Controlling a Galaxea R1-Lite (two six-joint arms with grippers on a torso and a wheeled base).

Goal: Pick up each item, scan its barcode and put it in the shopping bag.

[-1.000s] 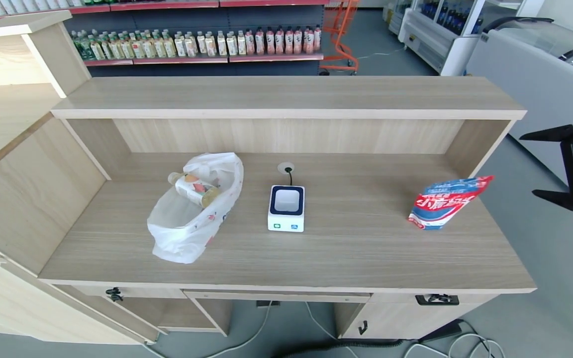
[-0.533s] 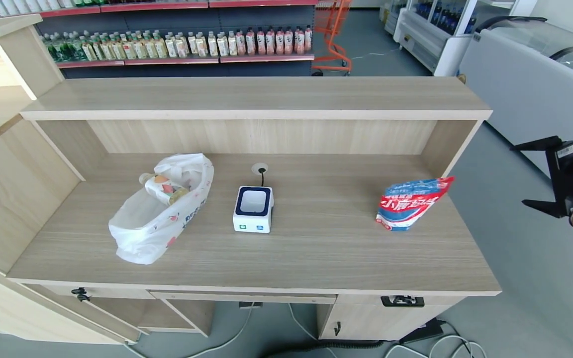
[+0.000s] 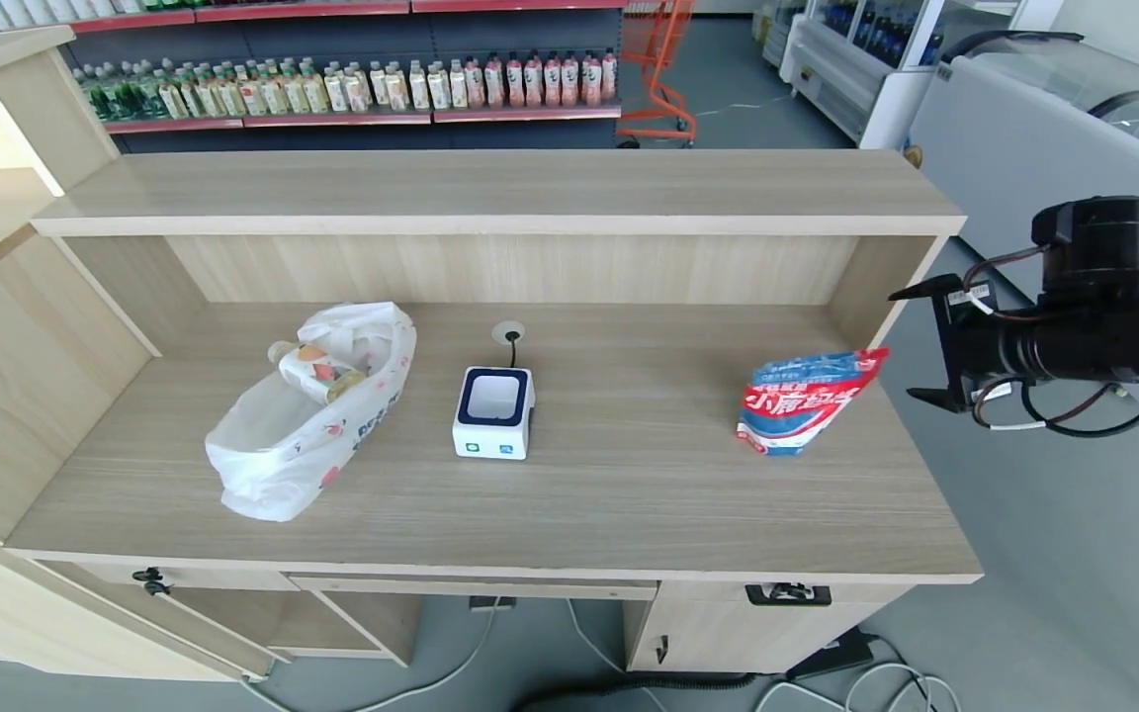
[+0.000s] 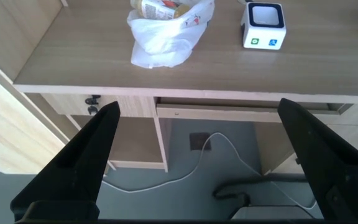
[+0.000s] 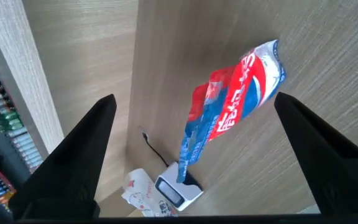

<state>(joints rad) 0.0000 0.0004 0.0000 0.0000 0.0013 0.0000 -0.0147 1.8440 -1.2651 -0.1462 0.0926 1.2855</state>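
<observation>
While left gripper (image 4: 199, 103) and right gripper (image 3: 904, 344) gape, counter (image 3: 629, 494) holds one pouch (image 3: 807, 400), one bag (image 3: 273, 455).

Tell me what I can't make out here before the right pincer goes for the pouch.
Pouch barcode: too small among the print, head and right wrist views.
Shopping bag contents: plastic hides all below the bottle, head view.
Scanner lights: too small, head view.

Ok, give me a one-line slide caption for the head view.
Right gripper, jaws open, beside the counter, near a red-and-blue pouch; scanner mid-counter, shopping bag holding a bottle farther left.
</observation>
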